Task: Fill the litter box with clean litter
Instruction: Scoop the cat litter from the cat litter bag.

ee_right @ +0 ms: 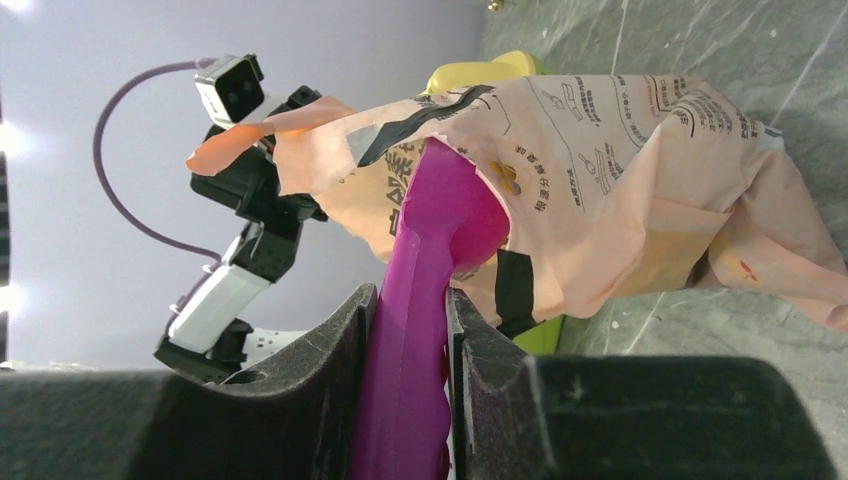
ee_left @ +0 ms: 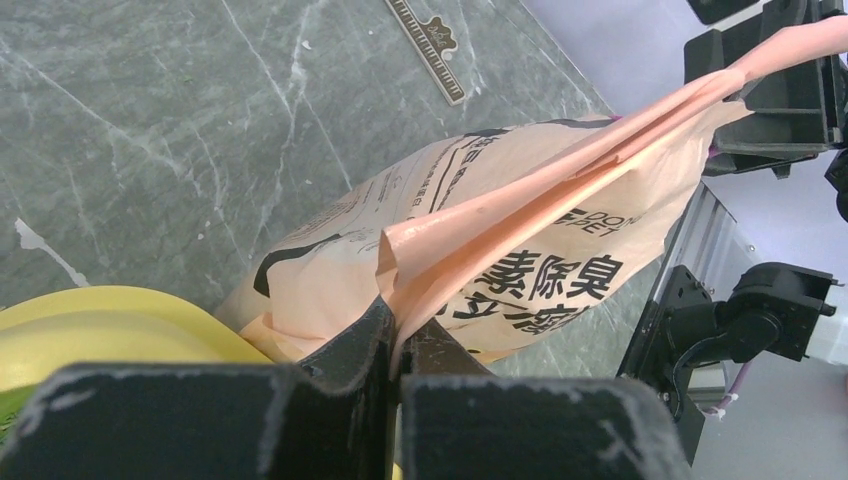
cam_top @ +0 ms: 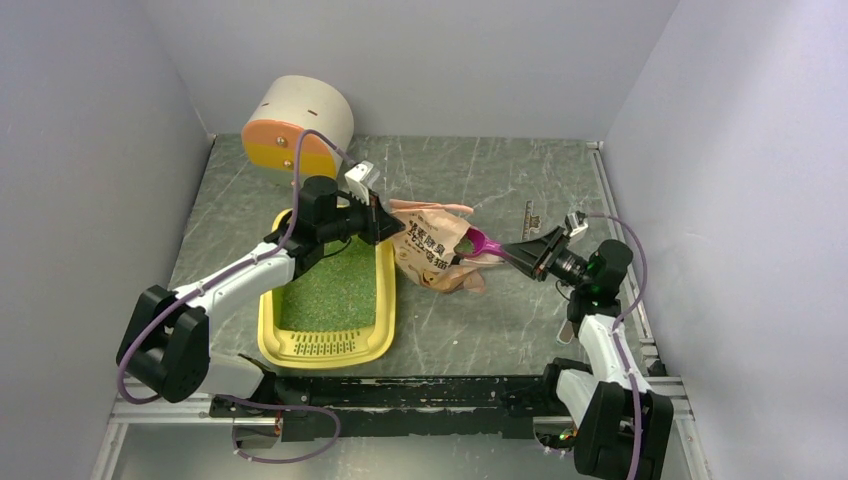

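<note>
Litter box (cam_top: pixel 322 344) just beside left pincer (cam_top: pixel 388 225) clamped on bag (cam_top: pixel 430 255); right pincer (cam_top: pixel 515 252) grips scoop (cam_top: pixel 480 241).

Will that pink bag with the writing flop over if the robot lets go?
Probably floppy: the pink-beige printed bag creases where the left end effector pinches its top edge. It would likely slump if released, since its lower part lies crumpled on the grey table. Its mouth may sag shut around the magenta plastic scoop held by the right end effector.
</note>
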Available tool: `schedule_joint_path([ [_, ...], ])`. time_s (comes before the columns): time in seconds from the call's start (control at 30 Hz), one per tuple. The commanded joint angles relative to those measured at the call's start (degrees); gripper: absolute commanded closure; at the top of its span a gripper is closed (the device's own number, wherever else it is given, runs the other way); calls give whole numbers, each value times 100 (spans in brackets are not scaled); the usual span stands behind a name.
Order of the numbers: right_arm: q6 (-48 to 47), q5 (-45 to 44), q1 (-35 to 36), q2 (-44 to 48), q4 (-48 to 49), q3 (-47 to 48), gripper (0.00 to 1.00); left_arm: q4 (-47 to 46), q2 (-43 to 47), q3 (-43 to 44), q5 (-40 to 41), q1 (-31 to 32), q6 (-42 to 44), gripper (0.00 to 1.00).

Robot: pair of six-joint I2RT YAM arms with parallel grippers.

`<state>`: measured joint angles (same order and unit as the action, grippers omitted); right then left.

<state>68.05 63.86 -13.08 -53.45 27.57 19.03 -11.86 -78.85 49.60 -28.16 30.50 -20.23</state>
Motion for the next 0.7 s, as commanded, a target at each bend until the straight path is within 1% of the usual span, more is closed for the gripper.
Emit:
schedule_joint_path([
  [0.0,544,185,-142,137,400,-200,100,-312,220,-81,249,25,-104,95],
  [0.2,1043,-108,-104,227,854,-591,100,-348,133,-36,277,-13,-142,95],
  [0.33,1188,-356,181,71,1186,-565,100,-457,1,61,152,-14,-177,95],
  [0.4,1392,-447,285,-37,1562,-620,100,-468,-54,91,116,-9,-166,95],
  [0.47,1744,-387,149,-35,2029,-695,100,-416,-85,154,65,-10,-112,95],
  [0.5,1751,-349,6,31,1938,-679,100,-292,-89,226,58,-17,-33,95],
  [0.53,1575,-328,-89,109,1651,-625,100,-162,-80,297,69,-18,45,95],
  [0.6,1124,-286,-150,173,878,-465,100,11,-35,367,82,-24,182,95],
  [0.63,1138,-351,-135,171,771,-489,100,30,-15,366,94,-34,214,95],
  [0.67,1424,-485,-47,183,1054,-609,100,31,-4,347,95,-52,220,95],
])
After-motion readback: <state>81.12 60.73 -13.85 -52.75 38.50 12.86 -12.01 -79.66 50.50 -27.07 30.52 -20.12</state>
